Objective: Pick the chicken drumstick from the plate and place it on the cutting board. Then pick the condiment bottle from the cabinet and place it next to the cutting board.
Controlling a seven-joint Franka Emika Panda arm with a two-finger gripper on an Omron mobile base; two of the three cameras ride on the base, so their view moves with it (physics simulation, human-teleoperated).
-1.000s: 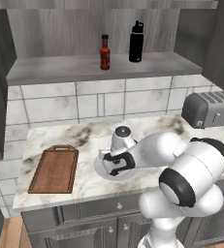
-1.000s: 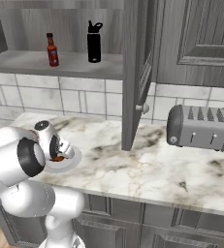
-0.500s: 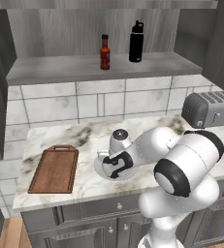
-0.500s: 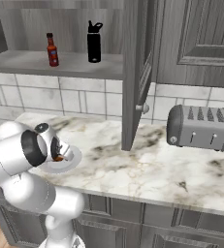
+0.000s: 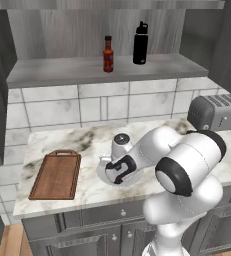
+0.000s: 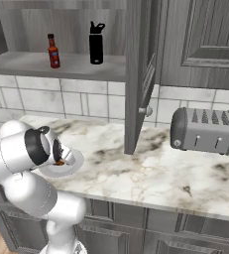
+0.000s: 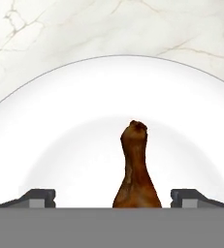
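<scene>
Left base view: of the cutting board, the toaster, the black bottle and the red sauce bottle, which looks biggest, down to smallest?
1. cutting board
2. toaster, partly cut off at the picture's edge, so the gap is unsure
3. black bottle
4. condiment bottle

The bottles stand farther back on the shelf, which shrinks them somewhat.

The chicken drumstick [image 7: 136,169] has its thick end cut off by the hand view's bottom.

Reddish-brown tapering cooked drumstick [image 7: 135,169] on pale grey-white round plate [image 7: 60,111]; white grey-veined marble desk [image 5: 92,142]; reddish-brown rectangular wooden board [image 5: 56,175]
</scene>
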